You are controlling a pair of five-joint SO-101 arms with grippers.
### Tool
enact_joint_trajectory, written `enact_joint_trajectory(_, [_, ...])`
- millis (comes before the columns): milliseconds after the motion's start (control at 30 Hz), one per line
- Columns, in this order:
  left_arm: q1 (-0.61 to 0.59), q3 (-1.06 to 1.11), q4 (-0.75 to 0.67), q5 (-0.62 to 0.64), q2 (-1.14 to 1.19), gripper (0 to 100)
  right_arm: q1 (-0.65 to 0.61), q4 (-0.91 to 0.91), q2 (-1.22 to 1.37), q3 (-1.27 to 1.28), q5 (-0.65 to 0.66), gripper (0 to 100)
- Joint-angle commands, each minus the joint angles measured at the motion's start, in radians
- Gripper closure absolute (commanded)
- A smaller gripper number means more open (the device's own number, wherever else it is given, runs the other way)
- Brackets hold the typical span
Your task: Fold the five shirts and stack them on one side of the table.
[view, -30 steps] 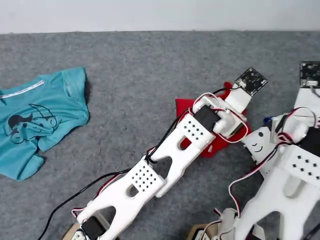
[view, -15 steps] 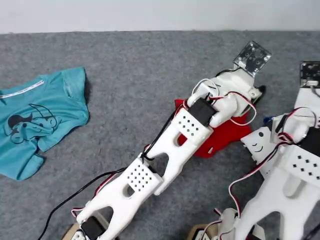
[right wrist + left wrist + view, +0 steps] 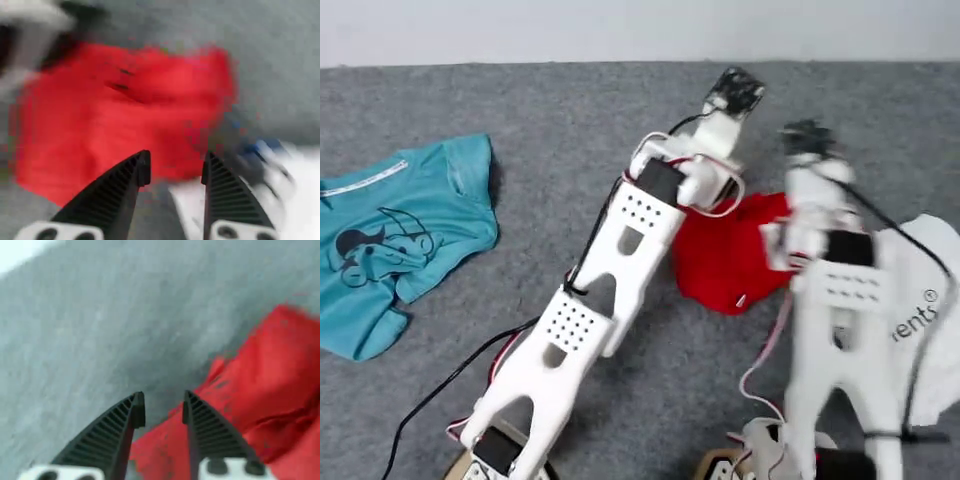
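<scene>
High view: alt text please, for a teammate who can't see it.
The left arm and right arm hang over a crumpled red shirt right of centre on the grey table. A teal shirt lies spread at the left edge; a white shirt at the right edge.

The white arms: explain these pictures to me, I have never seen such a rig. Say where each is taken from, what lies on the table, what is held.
These are one robot's two arms: a left arm and a right arm, each ending in a two-fingered hand. One picture looks down over the table; the other two come from cameras on each arm's wrist, looking along its hand. On it lie a red shirt in the middle, a teal shirt at one side, a white shirt at the other. The left hand is at the red shirt's edge, the right hand above it. Both are open and hold nothing.
</scene>
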Motion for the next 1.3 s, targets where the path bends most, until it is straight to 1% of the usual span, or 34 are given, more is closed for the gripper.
enact_joint_trajectory(0, [-0.041,-0.045,0.011,-0.020,0.029,89,-0.143,-0.099,0.081,-0.005,0.008,81.2])
enact_joint_trajectory(133, [-0.055,-0.045,0.012,-0.020,0.100,94,-0.237,-0.125,0.171,-0.005,0.008,81.2])
enact_joint_trajectory(233, [-0.041,-0.045,0.006,-0.020,0.144,95,-0.236,-0.125,0.222,-0.005,0.009,81.2])
enact_joint_trajectory(400, [-0.032,-0.071,-0.009,-0.021,0.167,95,-0.163,-0.168,0.311,-0.002,0.014,81.2])
enact_joint_trajectory(500, [-0.032,-0.070,-0.009,-0.021,0.167,95,-0.081,-0.220,0.383,-0.002,0.015,81.2])
enact_joint_trajectory(600, [-0.032,-0.070,-0.009,-0.021,0.167,95,0.002,-0.219,0.412,-0.003,0.015,81.2])
enact_joint_trajectory(733, [-0.031,-0.068,-0.009,-0.021,0.167,95,0.068,-0.145,0.346,-0.003,0.015,81.2])
enact_joint_trajectory(933, [-0.031,-0.068,-0.009,-0.021,0.167,95,0.107,0.027,0.131,-0.003,0.014,81.2])
enact_joint_trajectory(1033, [-0.031,-0.068,-0.009,-0.021,0.167,95,0.143,0.058,0.070,0.002,0.015,81.2])
enact_joint_trajectory(1133, [-0.031,-0.068,-0.009,-0.021,0.167,95,0.196,0.024,0.085,0.002,0.015,81.1])
enact_joint_trajectory(1267, [-0.031,-0.068,-0.009,-0.021,0.167,95,0.240,-0.142,0.179,-0.006,0.006,80.9])
